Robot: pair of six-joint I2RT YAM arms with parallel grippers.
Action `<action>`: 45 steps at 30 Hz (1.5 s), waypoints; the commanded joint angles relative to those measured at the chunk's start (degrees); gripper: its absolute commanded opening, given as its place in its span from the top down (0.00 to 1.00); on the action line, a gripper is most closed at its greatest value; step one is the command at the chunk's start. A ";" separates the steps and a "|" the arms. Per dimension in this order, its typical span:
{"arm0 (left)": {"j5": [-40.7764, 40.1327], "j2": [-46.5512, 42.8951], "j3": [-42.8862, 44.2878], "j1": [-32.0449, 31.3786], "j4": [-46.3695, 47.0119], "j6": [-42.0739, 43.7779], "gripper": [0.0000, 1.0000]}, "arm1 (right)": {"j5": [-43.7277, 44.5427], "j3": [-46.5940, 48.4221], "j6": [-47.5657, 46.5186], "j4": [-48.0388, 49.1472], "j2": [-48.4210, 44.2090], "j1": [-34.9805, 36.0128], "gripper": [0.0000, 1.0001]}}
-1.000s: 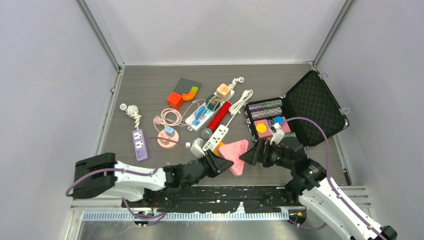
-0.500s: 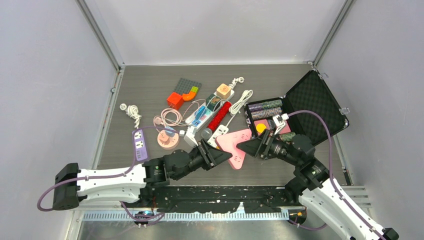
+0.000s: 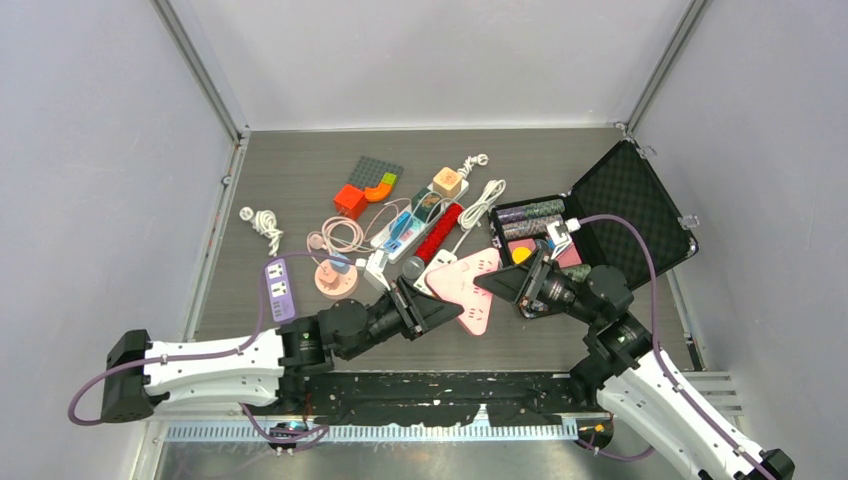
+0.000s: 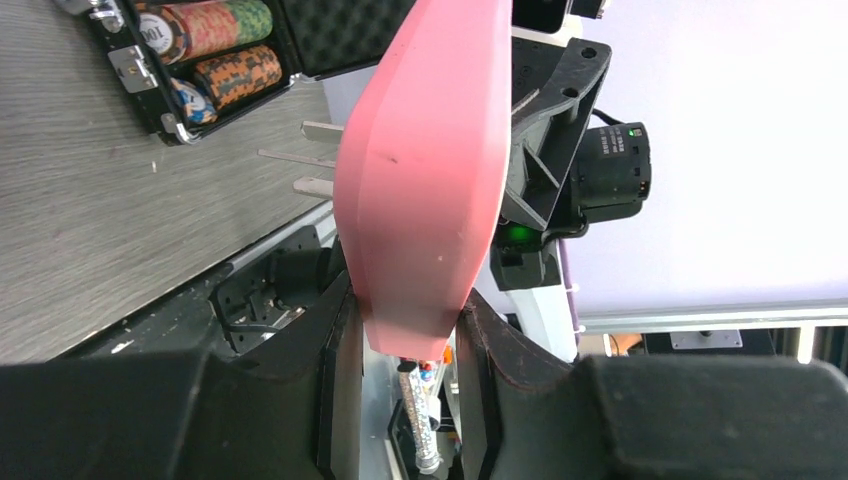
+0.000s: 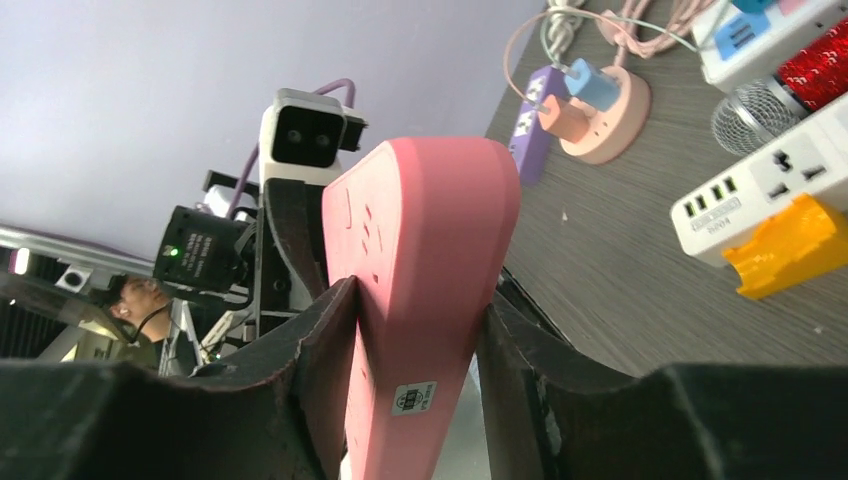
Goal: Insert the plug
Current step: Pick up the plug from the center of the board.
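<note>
arms (image 3: 215, 362): white shells, black joints | cables (image 3: 648, 262): purple | pincers (image 3: 452, 312): black

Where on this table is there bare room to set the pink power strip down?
Bare: the far band of table along the back wall, behind the grey baseplate and the coiled white cable at the left. Crowded: the middle, from the purple strip across to the open case, where the left claw grips the pink power strip and the right claw is still part open around it.

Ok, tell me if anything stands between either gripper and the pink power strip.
Nothing visible does. The pink power strip already sits directly between the fingers of both: the left gripper clamps one corner and the right gripper flanks another. No cable or other object lies in between.
</note>
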 commanded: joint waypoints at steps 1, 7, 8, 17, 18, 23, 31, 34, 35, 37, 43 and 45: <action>0.12 -1.02 1.57 0.12 -0.03 1.54 1.00 | -6.46 1.37 2.23 10.96 0.29 0.51 0.56; 1.58 -1.57 1.28 0.08 2.86 0.76 1.00 | -7.98 -0.24 3.89 16.29 0.90 0.63 0.22; 1.81 -1.47 1.04 0.11 4.26 0.40 1.00 | -8.25 -0.19 3.97 16.59 1.41 0.58 0.22; 3.58 1.43 2.57 0.10 8.79 -0.57 1.00 | -9.86 -1.27 6.80 19.89 3.61 0.63 0.35; 3.37 1.40 2.66 0.09 8.40 -0.45 1.00 | -9.81 -1.37 7.05 20.38 3.72 0.62 0.47; 0.41 -0.84 2.65 0.09 1.98 1.55 0.61 | -7.04 -1.08 6.63 17.05 1.89 0.57 0.90; -9.76 -5.58 -1.04 -0.22 -17.64 6.16 0.22 | 8.90 2.90 -3.90 -9.77 -4.34 0.61 0.95; -16.06 -4.72 -4.79 -0.17 -19.66 6.27 0.22 | 14.32 2.96 -6.67 -14.45 -4.03 0.62 0.95; -17.40 -3.95 -5.43 -0.19 -19.40 6.78 0.22 | 15.46 2.99 -7.16 -15.58 -3.55 0.57 0.95; -20.00 -0.46 -5.34 -0.16 -18.29 9.24 0.24 | 19.39 3.63 -8.86 -18.31 -3.30 0.61 0.95; -21.15 15.21 4.71 1.28 -17.00 18.10 0.37 | 27.53 8.64 -14.13 -25.06 -2.90 0.63 0.95; -19.19 20.48 7.85 2.84 -16.16 20.56 0.41 | 30.25 9.47 -14.81 -26.81 -3.12 0.67 0.95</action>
